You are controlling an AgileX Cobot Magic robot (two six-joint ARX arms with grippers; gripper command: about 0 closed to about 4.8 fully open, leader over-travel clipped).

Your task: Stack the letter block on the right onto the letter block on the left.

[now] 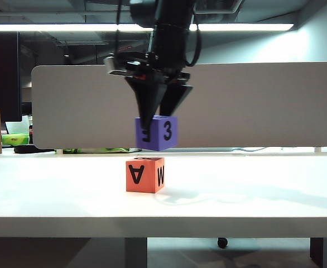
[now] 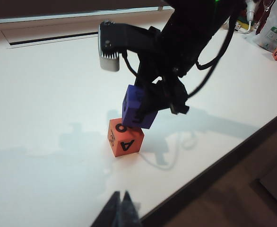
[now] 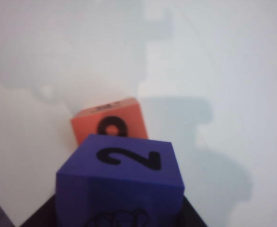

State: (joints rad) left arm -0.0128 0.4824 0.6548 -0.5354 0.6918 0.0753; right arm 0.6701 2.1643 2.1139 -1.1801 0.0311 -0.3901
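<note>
Fingers of the right gripper (image 1: 162,117) pinch the purple block (image 1: 157,133) above the orange block (image 1: 145,175).
Left gripper (image 2: 120,208) hangs near the tabletop's (image 1: 253,190) front edge, fingers pressed together. Mid-tabletop, the purple block hangs just over the orange one, slightly right of centre. Both look light, rigid, matte; opposite flat faces seem the best hold.

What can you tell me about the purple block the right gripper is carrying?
The purple cube-shaped letter block looks matte, like foam, with black characters: a 3 on one side face and a 2 on top in the right wrist view. The right gripper holds it from above, fingers clamped on opposite sides. It hangs slightly tilted in the air just over the orange letter block, which rests on the white table; a gap shows between them.
</note>
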